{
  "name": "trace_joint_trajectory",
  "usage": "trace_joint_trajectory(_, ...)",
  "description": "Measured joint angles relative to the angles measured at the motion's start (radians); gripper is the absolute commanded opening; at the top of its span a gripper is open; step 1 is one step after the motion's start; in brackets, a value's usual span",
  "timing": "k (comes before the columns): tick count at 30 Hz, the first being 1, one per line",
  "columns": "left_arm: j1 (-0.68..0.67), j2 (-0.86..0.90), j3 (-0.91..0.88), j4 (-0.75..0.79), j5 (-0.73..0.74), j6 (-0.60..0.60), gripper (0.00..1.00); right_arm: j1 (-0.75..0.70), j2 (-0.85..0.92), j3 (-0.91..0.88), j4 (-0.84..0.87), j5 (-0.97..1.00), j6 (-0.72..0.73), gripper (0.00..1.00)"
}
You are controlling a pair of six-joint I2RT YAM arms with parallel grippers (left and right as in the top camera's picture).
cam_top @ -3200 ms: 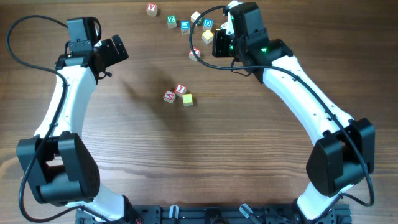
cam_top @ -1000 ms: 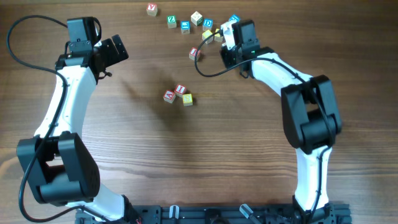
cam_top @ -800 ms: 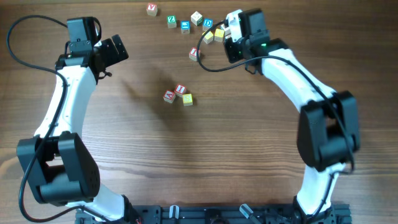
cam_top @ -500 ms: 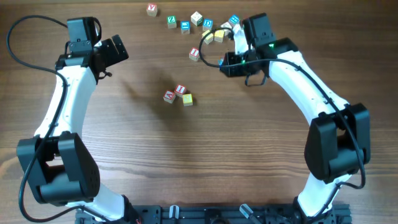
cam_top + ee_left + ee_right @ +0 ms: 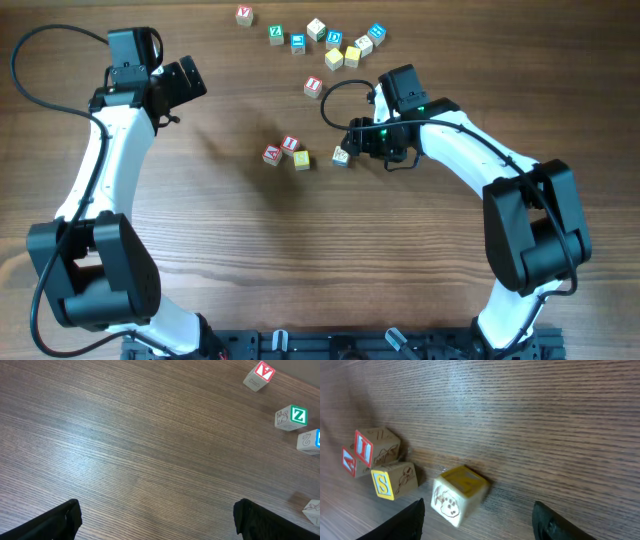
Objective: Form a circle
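Three small wooden letter cubes sit in a tight clump at mid-table: a red "I" point(image 5: 291, 144) point(image 5: 370, 445), a red "A" point(image 5: 271, 155) point(image 5: 347, 460) and a yellow "S" point(image 5: 301, 159) point(image 5: 392, 480). No full circle of cubes shows. A fourth cube point(image 5: 340, 156) point(image 5: 457, 492), with a drawing on its white top, lies on the table just right of the clump. My right gripper point(image 5: 352, 143) point(image 5: 477, 510) is open around it, both fingers clear of its sides. My left gripper point(image 5: 193, 82) point(image 5: 157, 522) hovers open and empty at the back left.
Several loose letter cubes lie along the table's far edge, among them a red one point(image 5: 244, 14) point(image 5: 260, 375), a green "Z" point(image 5: 275, 33) point(image 5: 291, 416), a blue one point(image 5: 377, 33) and a yellow one point(image 5: 351, 57). A lone red cube point(image 5: 313, 87) sits between that group and the clump.
My right gripper swung from the loose cubes at the back down to beside the clump and opened, leaving the white-topped cube on the table. The left arm has not moved.
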Motion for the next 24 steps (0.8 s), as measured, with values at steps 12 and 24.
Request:
trace_joint_trajectory(12, 0.000, 0.000, 0.000, 0.000, 0.000, 0.000, 1.00, -0.006, 0.000, 0.000, -0.011, -0.092, 0.061, 0.04)
trace_joint_trajectory(24, 0.000, 0.000, 0.000, 0.000, 0.000, 0.000, 1.00, 0.047, 0.058, -0.002, 0.139, -0.086, 0.148, 0.04)
